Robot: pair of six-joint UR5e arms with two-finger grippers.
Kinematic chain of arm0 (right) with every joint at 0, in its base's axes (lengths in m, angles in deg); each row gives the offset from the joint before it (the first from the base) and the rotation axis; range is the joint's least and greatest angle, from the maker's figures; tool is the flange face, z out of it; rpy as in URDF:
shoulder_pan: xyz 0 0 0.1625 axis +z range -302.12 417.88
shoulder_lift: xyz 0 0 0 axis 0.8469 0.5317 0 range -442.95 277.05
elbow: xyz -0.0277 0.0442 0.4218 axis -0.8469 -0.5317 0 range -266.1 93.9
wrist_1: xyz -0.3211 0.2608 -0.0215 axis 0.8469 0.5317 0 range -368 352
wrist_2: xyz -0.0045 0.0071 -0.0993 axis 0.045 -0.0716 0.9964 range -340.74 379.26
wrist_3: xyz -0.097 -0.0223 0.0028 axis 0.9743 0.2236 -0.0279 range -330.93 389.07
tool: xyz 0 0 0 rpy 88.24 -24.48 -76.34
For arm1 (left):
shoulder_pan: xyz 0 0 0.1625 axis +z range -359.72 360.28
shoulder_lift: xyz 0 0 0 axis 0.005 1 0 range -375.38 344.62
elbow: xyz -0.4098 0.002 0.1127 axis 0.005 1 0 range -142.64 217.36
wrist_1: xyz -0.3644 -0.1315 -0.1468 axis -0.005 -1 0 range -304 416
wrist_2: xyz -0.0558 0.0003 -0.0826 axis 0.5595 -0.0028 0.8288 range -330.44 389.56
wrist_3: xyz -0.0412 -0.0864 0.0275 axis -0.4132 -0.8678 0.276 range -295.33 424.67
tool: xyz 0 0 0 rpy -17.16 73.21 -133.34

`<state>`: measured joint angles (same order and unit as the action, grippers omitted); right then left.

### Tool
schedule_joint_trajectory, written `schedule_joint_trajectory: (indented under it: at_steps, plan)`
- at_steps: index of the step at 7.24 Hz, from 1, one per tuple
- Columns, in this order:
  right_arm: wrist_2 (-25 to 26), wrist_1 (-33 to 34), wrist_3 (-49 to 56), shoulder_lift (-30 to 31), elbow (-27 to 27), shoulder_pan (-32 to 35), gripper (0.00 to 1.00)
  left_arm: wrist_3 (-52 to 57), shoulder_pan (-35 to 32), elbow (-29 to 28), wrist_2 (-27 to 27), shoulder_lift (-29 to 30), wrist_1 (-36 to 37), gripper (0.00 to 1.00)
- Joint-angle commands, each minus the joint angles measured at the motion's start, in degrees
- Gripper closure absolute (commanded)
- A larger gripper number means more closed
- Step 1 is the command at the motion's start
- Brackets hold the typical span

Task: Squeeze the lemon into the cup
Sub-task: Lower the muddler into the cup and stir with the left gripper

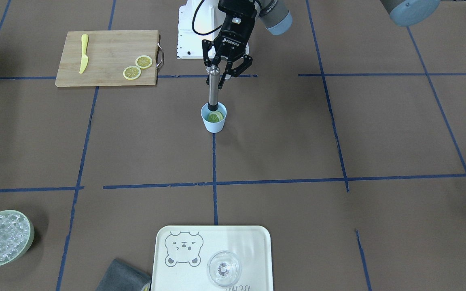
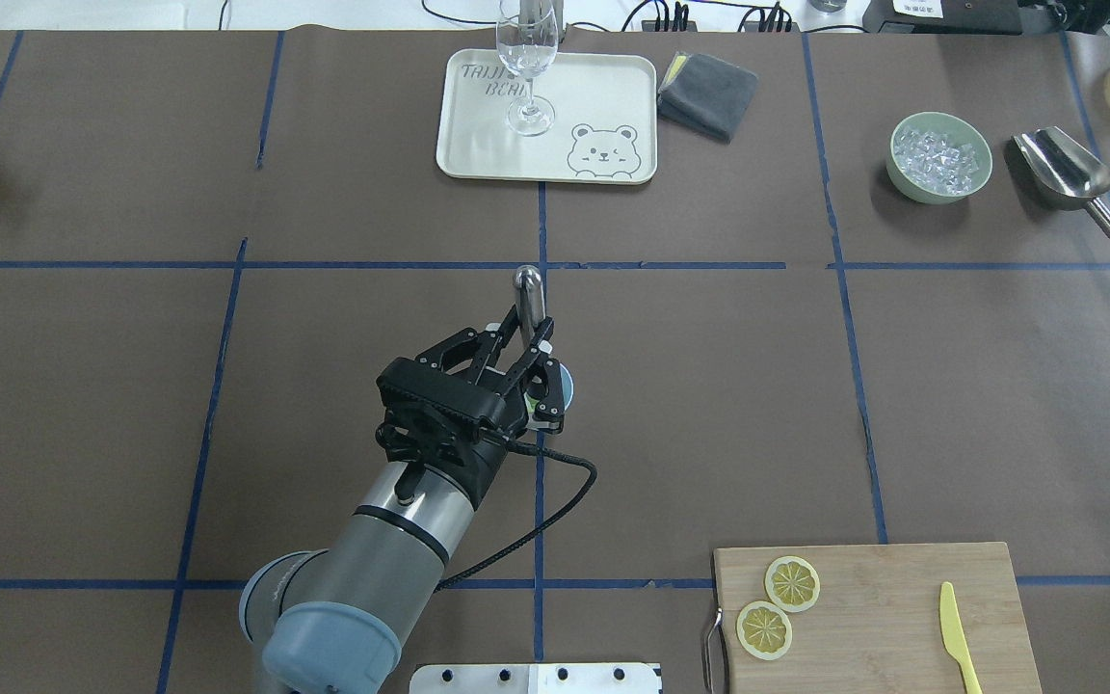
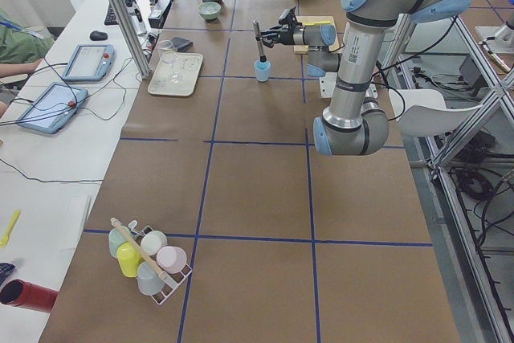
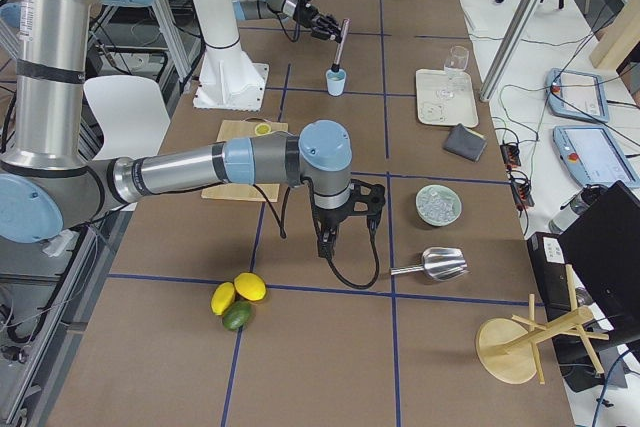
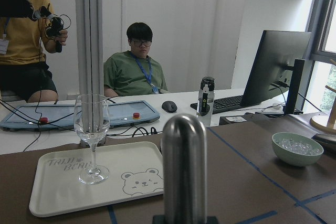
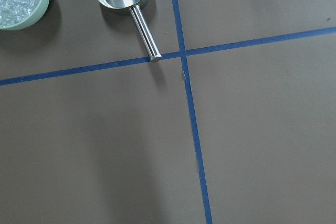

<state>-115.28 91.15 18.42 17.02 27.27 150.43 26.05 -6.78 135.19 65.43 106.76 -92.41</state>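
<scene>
Reading across the front-facing view: the pale green bowl of clear ice cubes (image 1: 31, 238) sat at the near left edge, out of the working path. The right gripper (image 4: 345, 232) hung above the table near that bowl. It showed only in the right side view, with its fingers spread wide open.

Next, the rectangular wooden cutting board (image 1: 107, 48) carried the yellow plastic knife (image 1: 83, 54) and two spare round lemon slices (image 1: 132, 72), presumably kept in reserve.

At centre, the small light-blue plastic cup (image 1: 214, 126) stood on a tape line with the thin greenish lemon slice (image 1: 215, 117) inside it. The left gripper (image 1: 217, 79) clamped its fingers on the upper shaft of the upright steel muddler (image 1: 213, 91). The muddler's black foot appeared to be at the cup's mouth, above the slice, and the top grip was judged to suit pressing straight down.

At the near centre, the cream bear-print tray (image 1: 237, 238) held the clear stemmed glass (image 1: 223, 268), well apart from the cup.
</scene>
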Motion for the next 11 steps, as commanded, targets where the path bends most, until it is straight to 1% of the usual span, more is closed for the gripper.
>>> schedule_joint_trajectory:
  at_steps: [1, 7, 11]
  plan:
    - [0.1, 0.0, 0.0, -0.1, -0.1, 0.0, 0.00, 0.0, 0.0, -2.1, 0.0, 0.2, -2.2, 1.00]
    - [0.2, 0.0, 0.1, -0.1, -0.4, 0.0, 0.00, -0.2, 0.0, -7.4, 0.2, 0.5, -4.4, 1.00]
    - [0.2, 0.0, -0.1, -0.2, -0.4, 0.0, 0.00, -0.2, 0.6, -7.9, 0.5, 0.6, -4.4, 1.00]
